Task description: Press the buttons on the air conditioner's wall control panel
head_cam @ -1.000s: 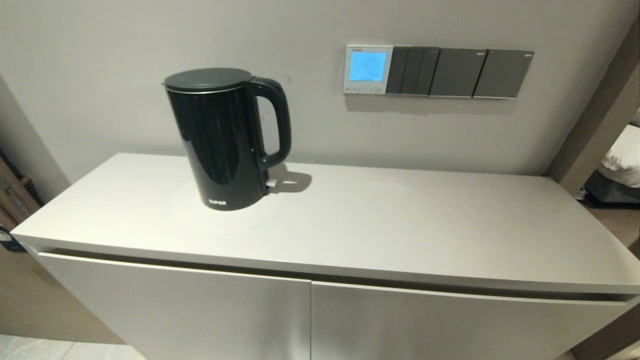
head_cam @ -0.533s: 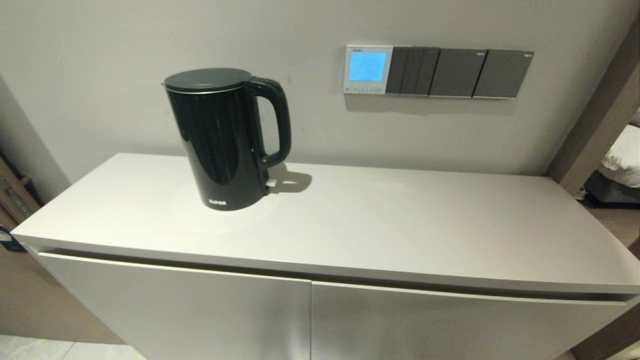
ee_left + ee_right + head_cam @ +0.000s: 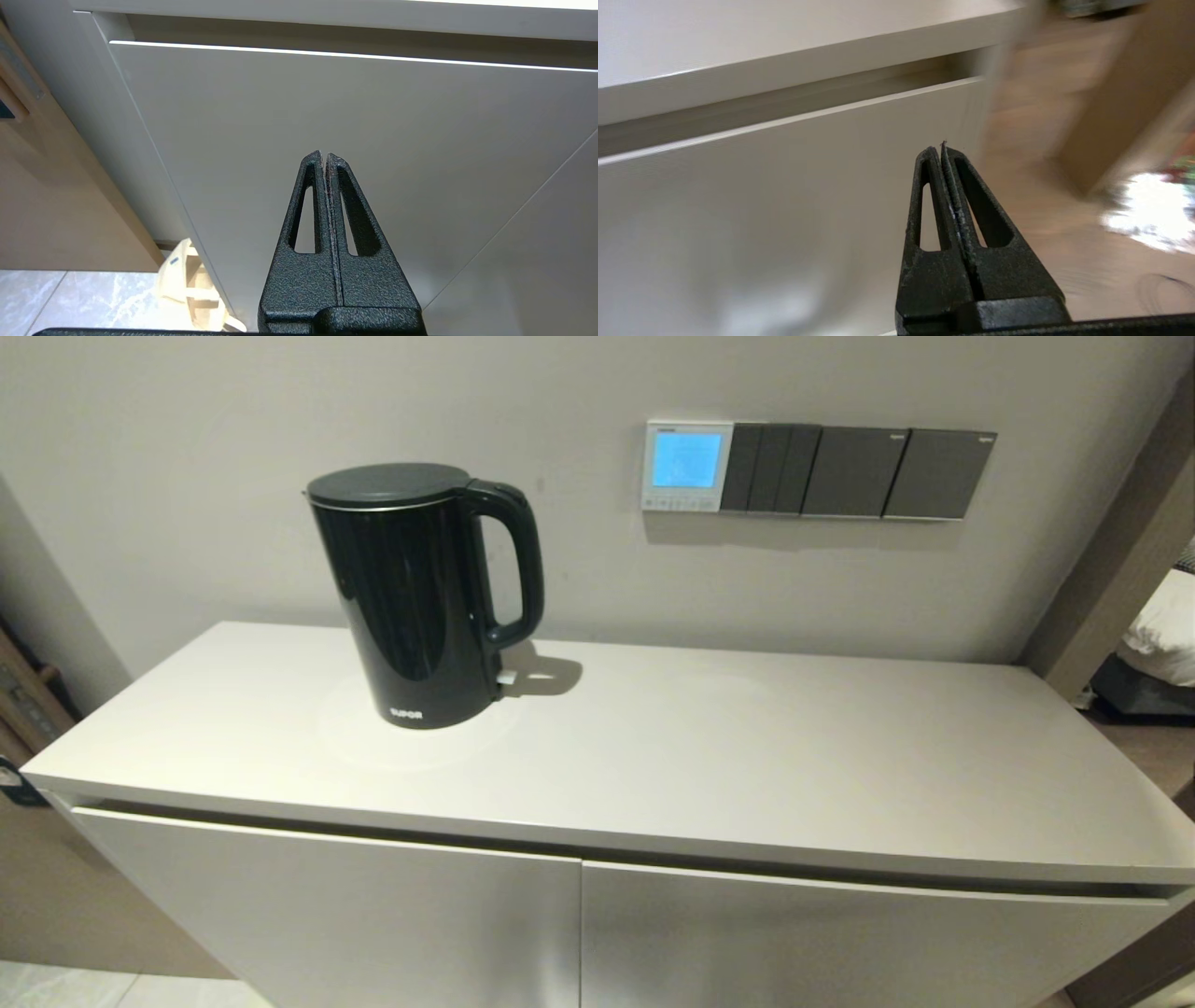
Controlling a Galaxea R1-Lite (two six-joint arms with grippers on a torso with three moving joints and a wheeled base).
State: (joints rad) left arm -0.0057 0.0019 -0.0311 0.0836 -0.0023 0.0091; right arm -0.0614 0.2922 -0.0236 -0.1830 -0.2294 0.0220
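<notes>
The white wall control panel (image 3: 687, 466) hangs on the wall above the cabinet, its screen lit blue. The row of tiny pale buttons (image 3: 682, 503) runs along its lower edge. Neither gripper shows in the head view. My left gripper (image 3: 324, 156) is shut and empty, low in front of the cabinet's left door. My right gripper (image 3: 941, 150) is shut and empty, low in front of the cabinet's right door near its right end.
Dark grey switch plates (image 3: 857, 472) adjoin the panel on its right. A black kettle (image 3: 420, 595) stands on the white cabinet top (image 3: 747, 756) at the left. A doorway and a bed (image 3: 1162, 625) lie at the right. A pale bag (image 3: 191, 284) lies on the floor.
</notes>
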